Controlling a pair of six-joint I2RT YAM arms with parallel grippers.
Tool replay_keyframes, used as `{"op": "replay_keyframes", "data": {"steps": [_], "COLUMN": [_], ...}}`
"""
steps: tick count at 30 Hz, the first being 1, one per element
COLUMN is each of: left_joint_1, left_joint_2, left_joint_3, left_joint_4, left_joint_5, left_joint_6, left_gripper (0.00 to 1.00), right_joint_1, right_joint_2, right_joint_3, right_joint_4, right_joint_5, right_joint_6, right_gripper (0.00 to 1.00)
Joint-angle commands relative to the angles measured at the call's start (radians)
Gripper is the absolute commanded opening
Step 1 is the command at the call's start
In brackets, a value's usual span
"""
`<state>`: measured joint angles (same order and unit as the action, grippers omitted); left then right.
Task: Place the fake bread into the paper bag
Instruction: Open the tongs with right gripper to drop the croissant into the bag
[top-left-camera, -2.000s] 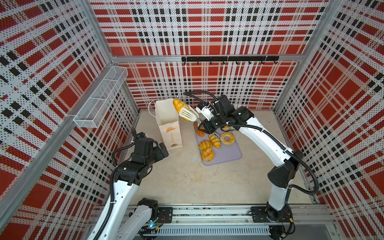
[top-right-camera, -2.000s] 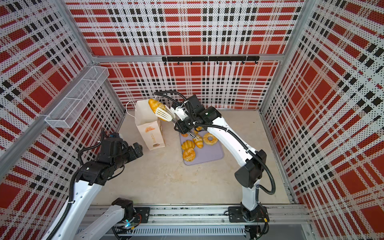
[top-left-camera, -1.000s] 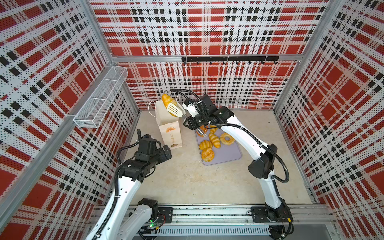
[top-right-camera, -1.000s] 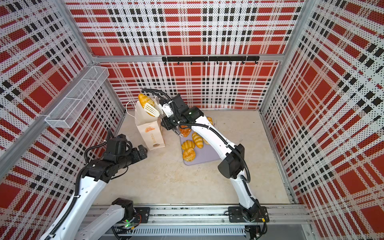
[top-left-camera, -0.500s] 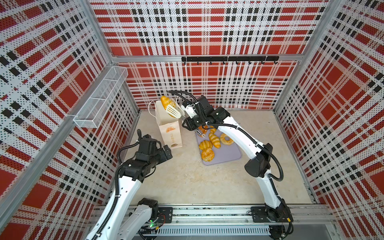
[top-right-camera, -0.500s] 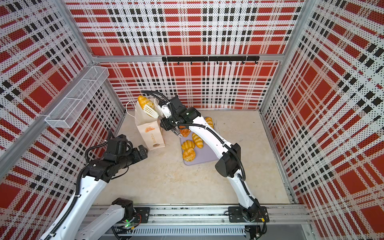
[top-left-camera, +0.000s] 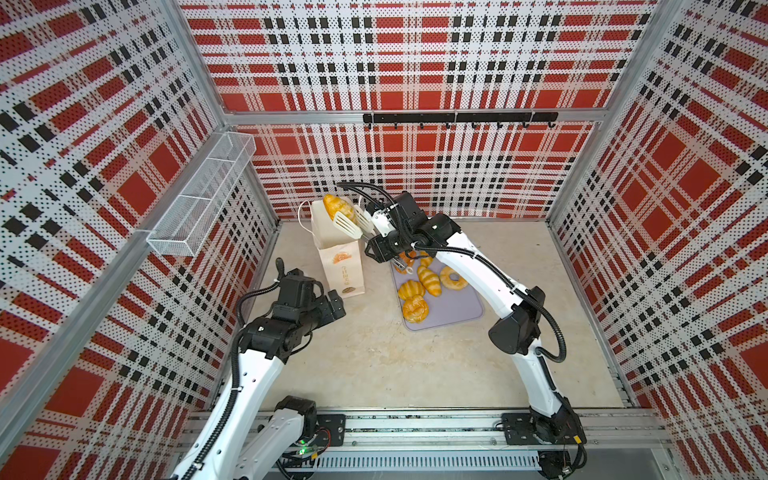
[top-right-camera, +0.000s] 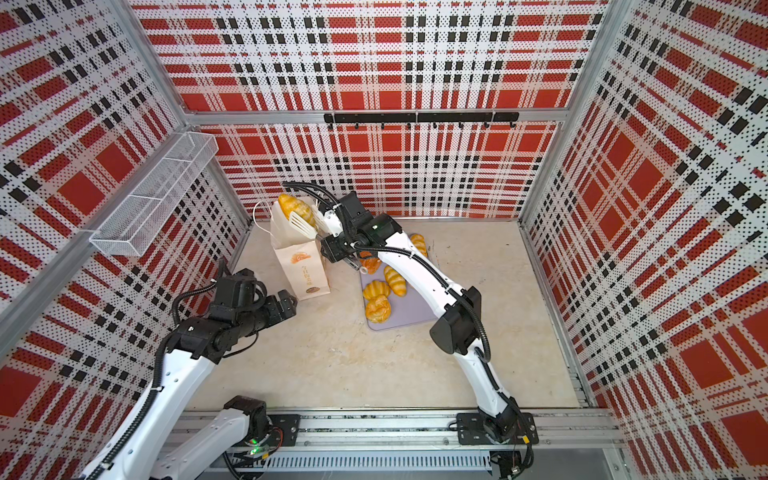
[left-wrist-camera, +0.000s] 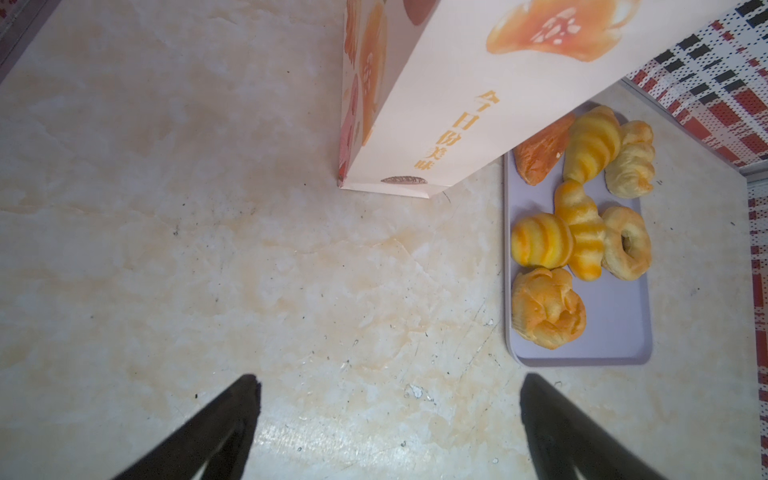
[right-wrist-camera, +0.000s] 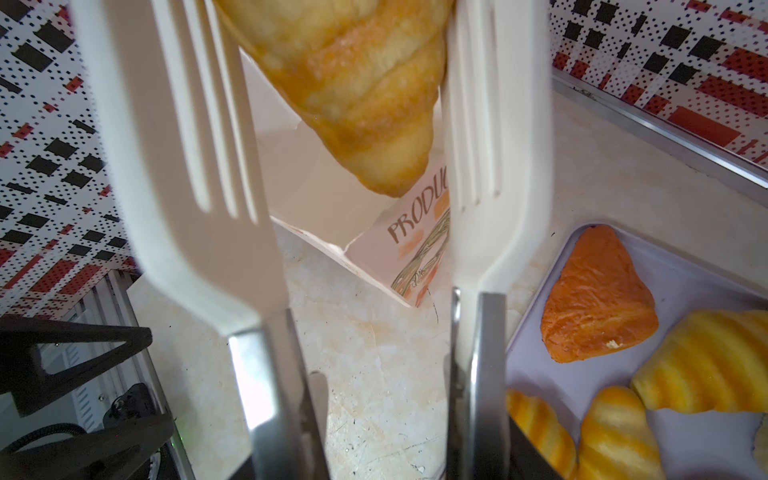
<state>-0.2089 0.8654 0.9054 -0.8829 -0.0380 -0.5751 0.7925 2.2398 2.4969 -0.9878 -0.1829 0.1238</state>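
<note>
Tongs (top-left-camera: 351, 222) with white slotted blades are being held by their metal handles in the right gripper (top-left-camera: 376, 243) and are pointing left, toward the paper bag. In the right wrist view the blades (right-wrist-camera: 187, 166) are standing partway apart, with a golden croissant (right-wrist-camera: 353, 83) hanging between them. The croissant is touching one blade; whether the other blade is pressing on it cannot be told. In both top views the croissant (top-right-camera: 296, 209) is sitting directly above the open mouth of the paper bag (top-left-camera: 343, 266), not inside it. The bag is standing upright on the table (top-left-camera: 374, 365), its printed face turned toward the arms. Just beside it a lilac tray (top-left-camera: 453, 307) is carrying the rest of the fake bread (left-wrist-camera: 582, 232): striped croissants and rolls, a ring-shaped piece and a reddish-brown croissant (left-wrist-camera: 540, 149). The left gripper (left-wrist-camera: 386, 415) is hovering well above the bare table near the foot of the bag, its jaws spread wide and gripping nothing.
</note>
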Motion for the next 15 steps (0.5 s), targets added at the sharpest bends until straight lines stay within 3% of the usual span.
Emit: {"op": "replay_keyframes", "data": {"steps": [1, 15], "left_joint_1": [-0.001, 0.002], "left_joint_2": [0.004, 0.045], "left_joint_3": [0.017, 0.048], "left_joint_4": [0.015, 0.045], "left_joint_5": [-0.002, 0.004], "left_joint_6": [0.004, 0.024], "left_gripper": [0.99, 0.99], "right_joint_1": [0.004, -0.005], "right_joint_2": [0.0, -0.052], "right_joint_3": [0.061, 0.073], "right_joint_4": [0.04, -0.016], "right_joint_5": [0.01, 0.049], "right_joint_6": [-0.015, -0.065], "right_gripper": [0.55, 0.57]}}
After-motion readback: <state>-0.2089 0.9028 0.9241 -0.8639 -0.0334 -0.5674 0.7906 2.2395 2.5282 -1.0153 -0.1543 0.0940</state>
